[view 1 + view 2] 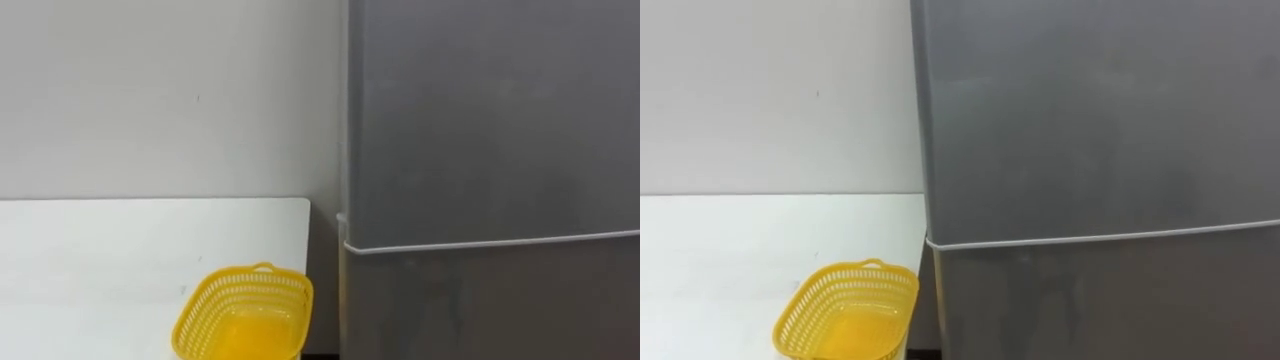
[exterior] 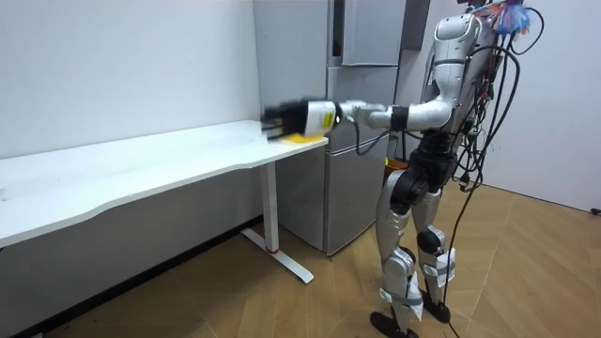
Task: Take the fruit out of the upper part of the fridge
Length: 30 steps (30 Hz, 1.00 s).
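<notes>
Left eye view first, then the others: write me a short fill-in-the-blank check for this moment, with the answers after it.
1. The basket on the white table is ___ in colour.
2. Seen from the robot, the grey fridge stands to the basket's ___.
3. Both fridge doors are ___.
Missing words: yellow; right; shut.

White wall (image 2: 122, 66), plain and matt, long white table (image 2: 141, 164) set along it, curved front edge, white leg (image 2: 270, 211) with flat foot, wood-plank floor (image 2: 282, 310) in light brown, pale wall (image 2: 563, 103) at the room view's right, even indoor light
</notes>
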Available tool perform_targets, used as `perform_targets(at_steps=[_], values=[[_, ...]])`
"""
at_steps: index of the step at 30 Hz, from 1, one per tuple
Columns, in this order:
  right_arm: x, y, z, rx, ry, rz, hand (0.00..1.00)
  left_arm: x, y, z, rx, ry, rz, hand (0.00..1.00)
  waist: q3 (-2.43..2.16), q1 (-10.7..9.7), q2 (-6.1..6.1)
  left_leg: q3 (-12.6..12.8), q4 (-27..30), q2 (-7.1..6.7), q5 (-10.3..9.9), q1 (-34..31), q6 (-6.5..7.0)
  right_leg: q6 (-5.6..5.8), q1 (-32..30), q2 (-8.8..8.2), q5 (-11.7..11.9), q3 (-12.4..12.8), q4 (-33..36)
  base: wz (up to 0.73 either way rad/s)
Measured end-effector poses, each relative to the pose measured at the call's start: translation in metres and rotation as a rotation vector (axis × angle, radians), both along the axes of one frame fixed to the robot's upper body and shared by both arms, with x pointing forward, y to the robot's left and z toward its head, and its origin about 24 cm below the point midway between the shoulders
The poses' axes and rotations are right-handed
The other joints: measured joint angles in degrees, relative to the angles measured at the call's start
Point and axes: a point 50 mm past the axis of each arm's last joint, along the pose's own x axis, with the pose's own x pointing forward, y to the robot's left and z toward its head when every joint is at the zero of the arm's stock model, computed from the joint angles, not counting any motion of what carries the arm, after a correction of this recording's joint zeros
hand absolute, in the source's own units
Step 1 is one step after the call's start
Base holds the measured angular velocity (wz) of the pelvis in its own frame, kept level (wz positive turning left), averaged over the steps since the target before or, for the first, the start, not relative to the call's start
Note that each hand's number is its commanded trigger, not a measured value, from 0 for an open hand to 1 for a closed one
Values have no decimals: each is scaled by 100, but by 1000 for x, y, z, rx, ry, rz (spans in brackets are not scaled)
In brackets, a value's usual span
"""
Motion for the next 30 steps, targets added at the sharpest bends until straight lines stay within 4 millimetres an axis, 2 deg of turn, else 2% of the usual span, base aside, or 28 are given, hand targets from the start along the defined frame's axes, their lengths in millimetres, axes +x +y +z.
perform_targets(at_steps=[3,9,11,15,20,21,24,30], values=[[-2,0,0,19,27,15,0,4,-9,31,82,-124,-96,0,9,-114,41,-26,6,-7,0,-10,0,0,0,0,0,-19,6,5],[-4,3,-1,69,63,25,0,22,-29,69,153,-309,-337,0,10,-246,46,-30,21,-16,3,-60,2,0,-17,-9,0,-36,-6,1],[-4,3,-1,72,73,32,0,27,-38,76,171,-335,-426,0,9,-270,44,-24,20,-18,6,-27,5,0,-9,-12,0,-20,4,-2],[-7,2,-1,71,105,22,0,40,-55,79,169,-323,-641,0,4,-311,57,7,17,-17,7,-1,6,0,-4,-19,0,11,7,-5],[-5,2,-2,81,131,17,0,53,-70,83,209,-296,-825,0,1,-425,80,26,24,-9,7,-25,7,0,-23,-13,0,31,16,0],[-5,2,-2,82,141,15,0,57,-75,85,226,-290,-870,0,-19,-424,98,30,22,-3,6,-88,7,0,-23,-9,0,30,22,0],[0,1,-1,82,143,15,0,63,-84,89,288,-269,-964,0,-36,-440,140,105,46,24,10,-150,0,-1,-111,1,0,61,47,-8],[1,-2,-1,79,145,17,0,66,-100,93,301,-291,-1148,0,-32,-583,163,121,113,26,11,-154,-1,-1,-112,-3,0,52,40,-1]])
